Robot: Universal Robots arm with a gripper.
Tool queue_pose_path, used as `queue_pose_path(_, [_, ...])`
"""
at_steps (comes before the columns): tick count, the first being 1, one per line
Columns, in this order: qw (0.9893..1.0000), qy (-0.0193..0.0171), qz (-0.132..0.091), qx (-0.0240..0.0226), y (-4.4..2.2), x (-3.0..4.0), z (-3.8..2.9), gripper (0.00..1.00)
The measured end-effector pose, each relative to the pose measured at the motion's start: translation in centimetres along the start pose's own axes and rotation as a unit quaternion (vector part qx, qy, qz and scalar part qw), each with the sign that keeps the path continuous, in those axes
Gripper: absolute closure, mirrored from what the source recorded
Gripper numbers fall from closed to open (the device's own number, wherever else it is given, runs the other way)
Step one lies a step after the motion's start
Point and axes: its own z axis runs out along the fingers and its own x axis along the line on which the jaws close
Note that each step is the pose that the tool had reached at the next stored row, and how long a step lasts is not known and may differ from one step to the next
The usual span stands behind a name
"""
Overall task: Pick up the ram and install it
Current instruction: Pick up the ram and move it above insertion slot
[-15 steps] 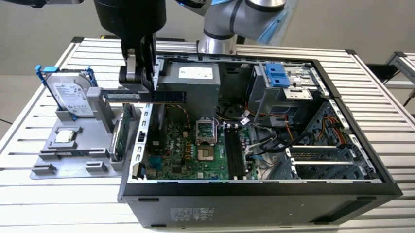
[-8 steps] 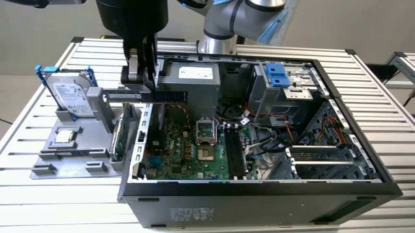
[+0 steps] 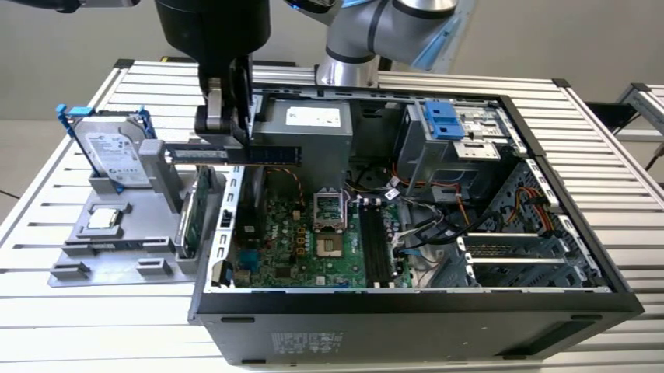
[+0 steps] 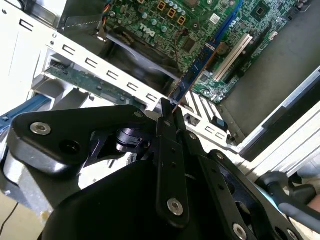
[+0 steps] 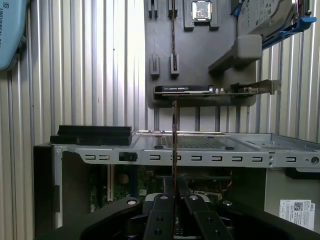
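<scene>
My black gripper [image 3: 226,141] is shut on the ram [image 3: 272,154], a long dark stick with a pale label. It is held level in the air over the wall of the open computer case [image 3: 415,303] on the exterior view's left. Its far end reaches over the motherboard [image 3: 311,249]. In the second wrist view the ram [image 4: 196,71] runs out from between the fingertips [image 4: 172,119] toward the green board. The first wrist view has the ram [image 5: 174,145] edge-on as a thin line rising from the gripper [image 5: 173,199] across the case wall. The black memory slots [image 3: 374,245] lie lower inside the case.
A grey fixture tray [image 3: 109,256] on the exterior view's left holds a silver hard drive in a blue frame [image 3: 109,151], a processor chip [image 3: 104,218] and a green expansion card [image 3: 191,214]. The power supply [image 3: 311,128] and drive cage [image 3: 456,140] fill the case's far side.
</scene>
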Motion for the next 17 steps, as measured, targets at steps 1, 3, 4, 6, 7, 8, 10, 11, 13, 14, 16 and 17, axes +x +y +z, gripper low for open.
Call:
queue_pose_path(1, [1.0,0.0,0.001,0.0,-0.06,0.0,0.0,1.0])
queue_pose_path(3, [1.0,0.0,0.003,0.0,-0.21,0.0,-0.01,1.0])
queue_pose_path(4, [1.0,0.0,0.005,0.0001,-0.28,0.0,0.0,1.0])
queue_pose_path(6, [1.0,0.0,0.01,0.0001,-0.43,0.0,-0.01,1.0])
queue_pose_path(7, [0.9999,-0.0001,0.012,0.0002,-0.51,0.0,-0.01,1.0])
queue_pose_path(8, [0.9999,-0.0001,0.014,0.0002,-0.6,0.0,-0.01,1.0])
queue_pose_path(10, [0.9998,-0.0001,0.017,0.0003,-0.8,0.0,-0.01,1.0])
queue_pose_path(11, [0.9998,-0.0002,0.019,0.0003,-0.89,0.0,-0.01,1.0])
queue_pose_path(13, [0.9997,-0.0002,0.024,0.0004,-1.02,0.0,-0.01,1.0])
queue_pose_path(14, [0.9996,-0.0002,0.027,0.0004,-1.09,0.0,-0.01,1.0])
queue_pose_path(16, [0.9995,-0.0002,0.031,0.0005,-1.25,-0.01,-0.01,1.0])
queue_pose_path(17, [0.9994,-0.0002,0.033,0.0006,-1.34,-0.01,-0.01,1.0])
